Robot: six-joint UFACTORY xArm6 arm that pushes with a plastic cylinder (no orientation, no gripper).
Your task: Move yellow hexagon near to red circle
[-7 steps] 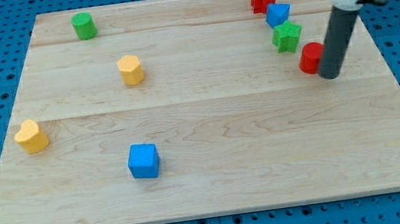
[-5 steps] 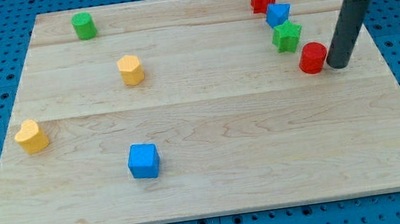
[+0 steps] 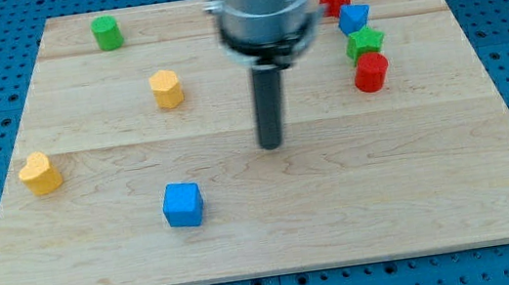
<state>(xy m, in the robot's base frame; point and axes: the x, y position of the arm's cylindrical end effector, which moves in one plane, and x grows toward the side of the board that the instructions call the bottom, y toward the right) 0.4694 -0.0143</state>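
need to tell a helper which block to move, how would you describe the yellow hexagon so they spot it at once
On the pale wooden board, look in the upper left part, below and right of the green cylinder block. The yellow hexagon block stands there alone; unlike the yellow heart block by the left edge, it has flat sides.

My tip [image 3: 273, 145] is moving mid-board, between the yellow hexagon [image 3: 167, 89] and the red circle [image 3: 371, 72]. It touches neither block.
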